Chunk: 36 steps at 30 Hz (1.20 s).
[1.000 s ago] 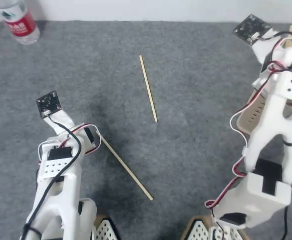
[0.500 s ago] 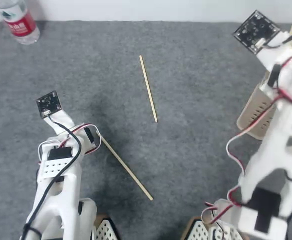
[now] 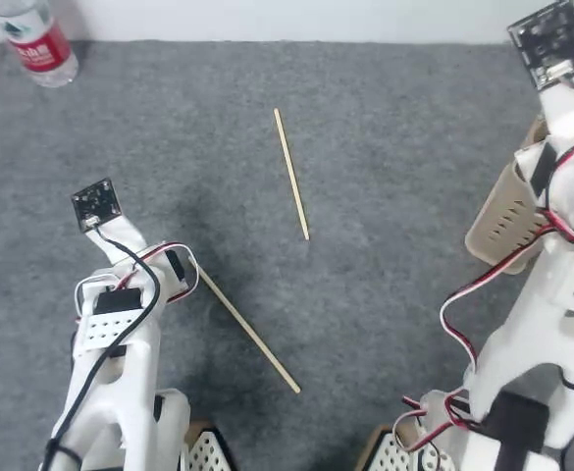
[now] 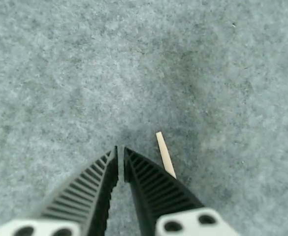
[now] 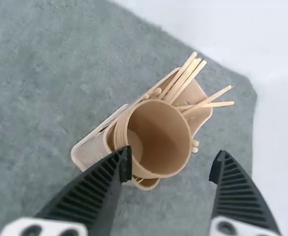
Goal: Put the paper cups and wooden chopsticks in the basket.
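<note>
Paper cups [image 5: 158,132] sit one inside the other in the basket [image 5: 87,150], right under the right claw [image 5: 173,152]. The top cup faces up, and you can look down into it. The right claw is wide apart. One finger is at each side of the cups, and it holds nothing. I cannot tell if the fingers touch the cups.

A bunch of wooden chopsticks [image 5: 183,78] stands in the same basket, just past the cups on the far side from the right claw. They lean and stick out over the rim. From the high view, the tan basket [image 3: 502,221] has rows of little holes in its wall. It sits by the right arm at the edge of the bench [image 3: 404,147]. The bench has a grey fuzzy mat on it.

The left claw [image 4: 120,148] is almost together, with just a thin gap between its tips, and it holds nothing. It points down close to the mat. The end of a loose chopstick [image 4: 164,153] lies on the mat just beside this claw. The stick [image 3: 247,329] runs away from the left claw toward the front of the bench.

A second chopstick [image 3: 291,174] lies flat on the mat too, well apart from both claws. A plastic bottle [image 3: 36,39] with a red label is far off, past the left claw at the back corner.
</note>
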{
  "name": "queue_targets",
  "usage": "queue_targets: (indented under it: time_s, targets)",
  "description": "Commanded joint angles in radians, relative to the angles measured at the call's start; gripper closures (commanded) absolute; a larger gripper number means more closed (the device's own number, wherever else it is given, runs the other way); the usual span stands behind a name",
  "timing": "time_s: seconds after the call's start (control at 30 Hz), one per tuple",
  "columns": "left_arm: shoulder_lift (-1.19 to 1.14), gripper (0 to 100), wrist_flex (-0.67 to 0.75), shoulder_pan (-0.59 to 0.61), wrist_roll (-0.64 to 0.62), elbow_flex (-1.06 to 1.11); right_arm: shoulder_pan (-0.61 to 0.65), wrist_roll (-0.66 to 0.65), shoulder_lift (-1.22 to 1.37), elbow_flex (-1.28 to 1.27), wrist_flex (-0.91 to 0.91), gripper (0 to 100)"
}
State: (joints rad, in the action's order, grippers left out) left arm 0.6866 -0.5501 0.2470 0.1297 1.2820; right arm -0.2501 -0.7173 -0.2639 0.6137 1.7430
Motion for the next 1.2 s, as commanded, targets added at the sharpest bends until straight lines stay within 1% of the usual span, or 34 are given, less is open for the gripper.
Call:
queue_targets:
  time_s: [0.0, 0.03, 0.1, 0.17, 0.2, 0.27, 0.3, 0.37, 0.47, 0.63, 0.87, 1.1, 1.17]
  targets:
    - [0.025, 98, 0.018, -0.003, 0.008, -0.004, -0.001, -0.081, -0.036, -0.009, 0.058, 71.4]
    - [0.025, 98, 0.018, -0.003, 0.008, -0.004, -0.012, -0.084, -0.041, -0.031, 0.054, 68.9]
    - [0.025, 98, 0.018, -0.003, 0.008, -0.004, -0.056, -0.106, -0.062, -0.106, 0.054, 60.5]
    - [0.025, 98, 0.018, -0.003, 0.008, -0.004, -0.070, -0.164, -0.084, -0.207, 0.053, 53.4]
    - [0.025, 98, 0.020, -0.003, 0.008, -0.004, -0.070, -0.218, -0.094, -0.261, 0.053, 51.8]
    - [0.023, 98, 0.035, -0.003, 0.008, -0.002, -0.067, -0.330, -0.116, -0.373, 0.053, 51.5]
    - [0.023, 98, 0.037, -0.003, 0.008, -0.002, -0.064, -0.370, -0.127, -0.422, 0.051, 51.5]
    - [0.023, 98, 0.038, -0.003, 0.008, -0.002, -0.044, -0.405, -0.148, -0.493, 0.047, 51.5]
    - [0.023, 98, 0.038, -0.003, 0.008, -0.002, -0.031, -0.416, -0.154, -0.523, 0.041, 51.5]
    - [0.023, 98, 0.038, -0.003, 0.008, -0.002, -0.039, -0.413, -0.119, -0.528, -0.054, 51.5]
    - [0.023, 98, 0.038, -0.003, 0.008, -0.002, -0.036, -0.413, 0.039, -0.523, -0.124, 51.5]
    - [0.023, 98, 0.038, -0.003, 0.008, -0.002, -0.030, -0.414, 0.156, -0.522, -0.133, 51.6]
    - [0.023, 98, 0.038, -0.003, 0.008, -0.002, -0.022, -0.416, 0.160, -0.522, -0.133, 53.3]
